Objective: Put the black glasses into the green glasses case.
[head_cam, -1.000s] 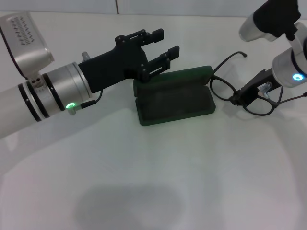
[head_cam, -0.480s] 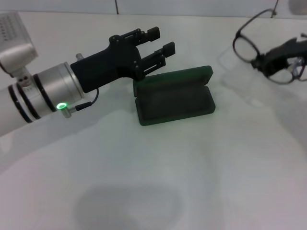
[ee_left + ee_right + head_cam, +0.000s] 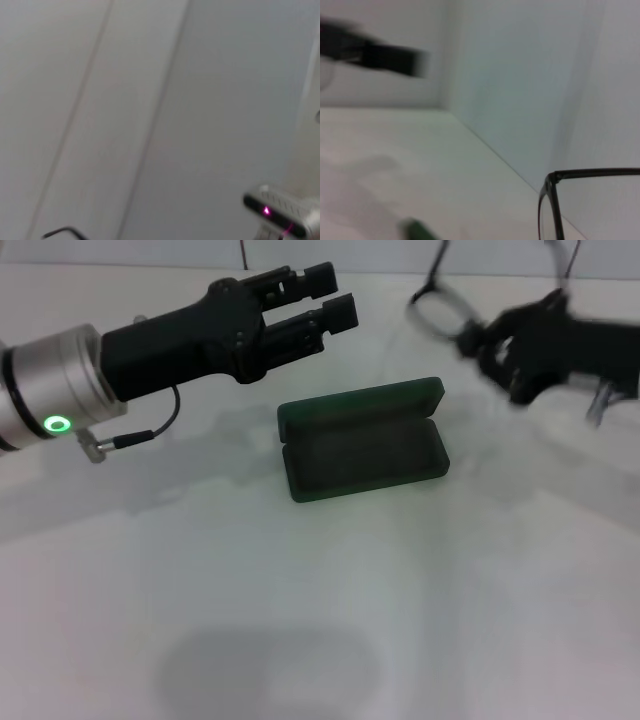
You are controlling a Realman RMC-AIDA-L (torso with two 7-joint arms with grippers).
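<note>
The green glasses case (image 3: 362,443) lies open on the white table, its lid (image 3: 360,405) tipped back on the far side and its dark inside empty. My right gripper (image 3: 487,343) hangs in the air above and to the right of the case, shut on the black glasses (image 3: 438,308), whose round lens sticks out to the left. The right wrist view shows one lens rim of the glasses (image 3: 554,199) and a corner of the case (image 3: 417,231). My left gripper (image 3: 325,295) is open, raised behind the case's left end and touching nothing.
A white wall rises right behind the table's back edge (image 3: 240,268). A dark shadow (image 3: 270,670) lies on the table in front. The left wrist view shows only the wall, a small device with a pink light (image 3: 277,212) and a thin black tip of the glasses.
My right gripper has lifted the glasses off the table and swung them left, toward the space above the case. The left gripper has risen up and away from the case lid.
</note>
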